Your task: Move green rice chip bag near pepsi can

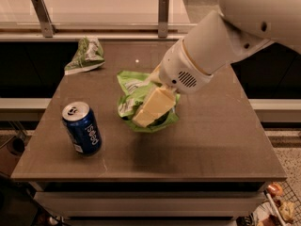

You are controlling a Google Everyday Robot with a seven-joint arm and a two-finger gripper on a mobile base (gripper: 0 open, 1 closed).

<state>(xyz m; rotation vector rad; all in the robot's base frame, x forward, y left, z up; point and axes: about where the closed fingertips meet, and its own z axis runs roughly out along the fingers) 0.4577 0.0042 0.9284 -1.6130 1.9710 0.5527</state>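
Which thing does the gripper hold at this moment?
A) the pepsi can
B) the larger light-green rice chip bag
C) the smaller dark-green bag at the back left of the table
B: the gripper is closed on the green rice chip bag over the middle of the table, while the pepsi can stands apart at the front left.

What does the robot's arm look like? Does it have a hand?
The arm is big, smooth and white, like a fat tube. Its rounded end has a small oval grille of tiny holes. Instead of a hand it has a gripper with flat, pale yellow fingers. The gripper is over the middle of the table, closed on the green rice chip bag.
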